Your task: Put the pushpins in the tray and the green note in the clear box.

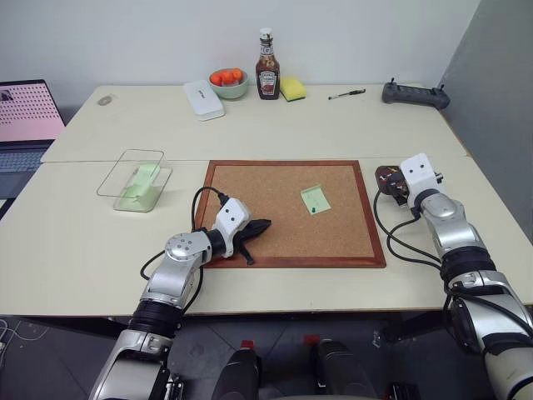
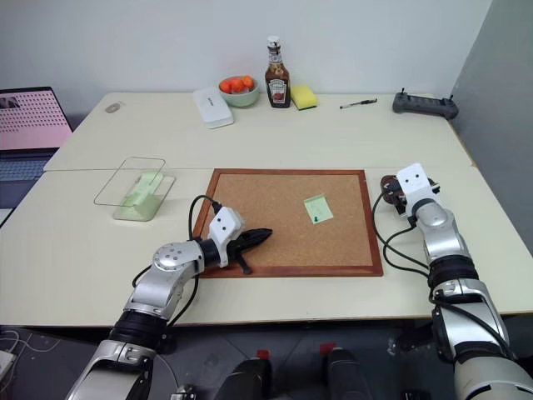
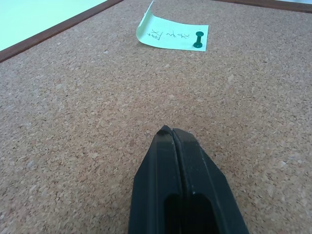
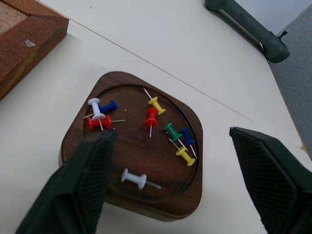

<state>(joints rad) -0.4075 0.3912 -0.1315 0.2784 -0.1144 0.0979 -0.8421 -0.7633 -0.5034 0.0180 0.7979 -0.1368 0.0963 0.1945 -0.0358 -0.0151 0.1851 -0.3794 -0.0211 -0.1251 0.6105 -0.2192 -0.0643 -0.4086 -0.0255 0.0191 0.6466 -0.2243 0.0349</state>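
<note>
Several pushpins (image 4: 151,117) in red, yellow, blue, white and green lie in the dark brown tray (image 4: 127,158), which sits just right of the cork board (image 1: 266,208). My right gripper (image 4: 171,132) hovers over the tray, open and holding nothing. A green note (image 1: 315,198) lies on the board, fixed by a green pushpin (image 3: 198,40). My left gripper (image 1: 263,224) is shut and empty, low over the board's near left part, pointing toward the note. The clear box (image 1: 133,171) stands left of the board with pale green paper inside.
Along the table's back stand a white case (image 1: 203,99), a green bowl of orange fruit (image 1: 228,82), a ketchup bottle (image 1: 267,67) and a yellow sponge (image 1: 292,87). Farther right lie a pen (image 1: 346,94) and a black controller (image 1: 415,94). A laptop (image 1: 25,117) sits far left.
</note>
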